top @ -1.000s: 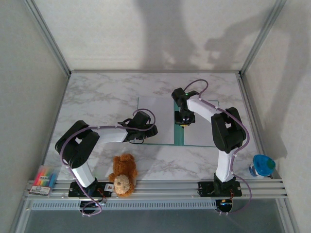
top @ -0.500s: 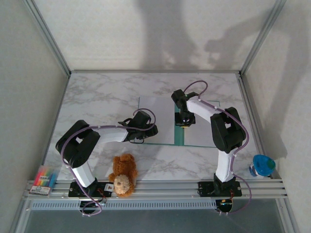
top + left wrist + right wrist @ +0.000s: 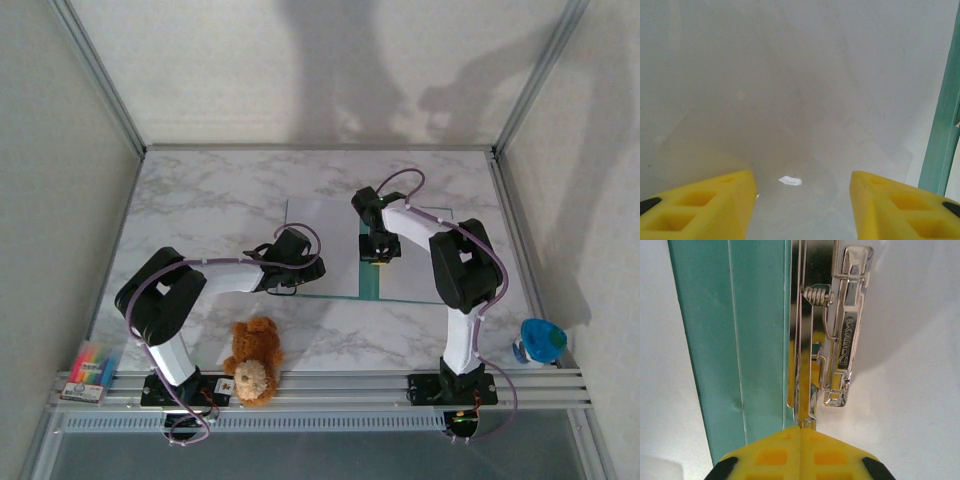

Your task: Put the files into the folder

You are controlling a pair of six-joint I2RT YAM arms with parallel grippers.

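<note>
Lying open a little right of the middle of the table [image 3: 190,200], the folder [image 3: 415,280] has its teal spine strip [image 3: 370,285] running from the near edge toward the far edge, with the covers spread flat to the left and right of it. The files [image 3: 320,235] rest as a white sheet or thin stack on the left cover, just beside the spine. Their long axis is parallel to it and their short edges face the near and far edges of the table. Such paper should be very light, limp and slick against the cover. It would likely buckle if shoved from one spot, so the best hold is a pinch at a free edge or corner, or a flat press that slides it along. The left claw [image 3: 288,283] hangs over the near left corner of the sheets, its yellow fingers [image 3: 705,205] parted, with bare white paper showing in the gap and nothing gripped. The right claw [image 3: 800,437] is closed, fingers meeting, with its tips at the near end of the metal clip [image 3: 845,335] beside the spine. Whether they nip the clip's thin edge is not clear. That clip looks stiff and sprung, so its lever end seems the place to work it
</note>
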